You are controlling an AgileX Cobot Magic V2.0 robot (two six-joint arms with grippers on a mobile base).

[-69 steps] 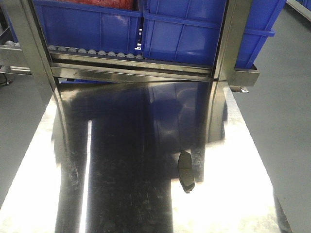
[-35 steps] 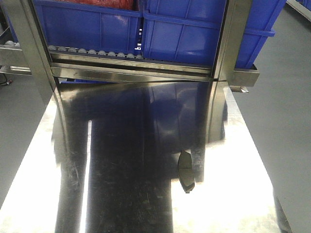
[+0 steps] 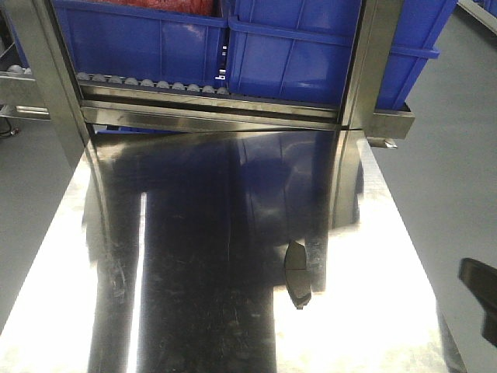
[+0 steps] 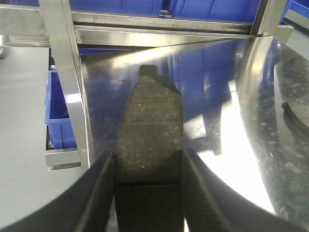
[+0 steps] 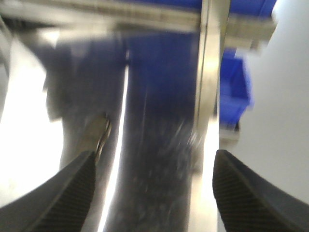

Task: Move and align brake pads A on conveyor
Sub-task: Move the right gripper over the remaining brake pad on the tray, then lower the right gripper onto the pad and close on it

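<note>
The left gripper (image 4: 148, 162) is pinched on the first brake pad (image 4: 152, 121), its two dark fingers (image 4: 99, 193) pressing against the pad's long edges near the end closest to the wrist camera. The pad points straight away from that camera with its grey, grainy friction face up and the centre groove running across just between the fingers. Beneath it is the shiny steel surface (image 3: 70, 256); the pad is lifted well clear of the surface. The second brake pad (image 3: 297, 276) lies flat on the surface, right of the middle and toward the near end, with its long side running roughly away from the front camera, on the border between a dark reflection and a bright glare. The right wrist view is blurred, but it shows the right gripper (image 5: 154, 193) spread wide with nothing between its fingers, and the second brake pad just ahead of the gripper's left finger. A dark shape (image 3: 480, 299) shows at the right edge of the front view; it is the tip of the right gripper. Blue bins (image 3: 147, 39) stand on a roller rack (image 3: 155, 84) at the far end of the surface.
</note>
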